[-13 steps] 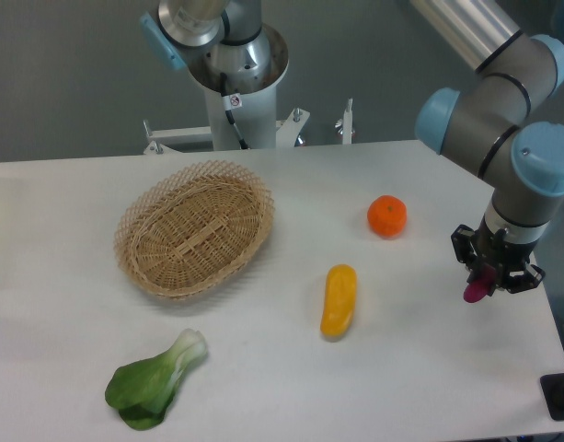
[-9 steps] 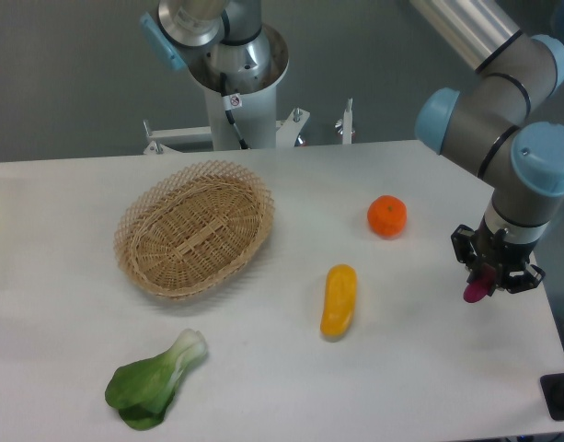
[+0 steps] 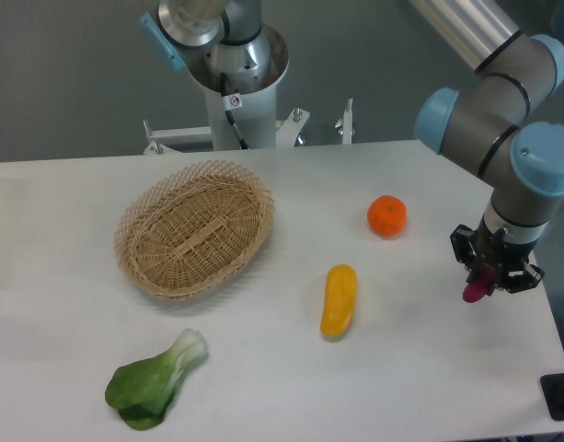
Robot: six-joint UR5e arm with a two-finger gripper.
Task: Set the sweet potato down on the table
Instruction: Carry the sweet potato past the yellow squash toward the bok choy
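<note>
Camera view from the front: a flat white matte table (image 3: 263, 387) with a grey-and-blue robot arm (image 3: 502, 110) reaching down over its right side. The black claw (image 3: 493, 272) is closed around a small smooth magenta sweet potato (image 3: 475, 289), whose rounded end pokes out below the fingers; whether it touches the tabletop cannot be told. An oval woven wicker basket (image 3: 194, 241) sits left of centre with nothing in it. A round orange fruit (image 3: 387, 215) lies right of the basket, a smooth yellow oblong vegetable (image 3: 339, 299) below it, and a leafy green bok choy (image 3: 153, 382) near the front left.
</note>
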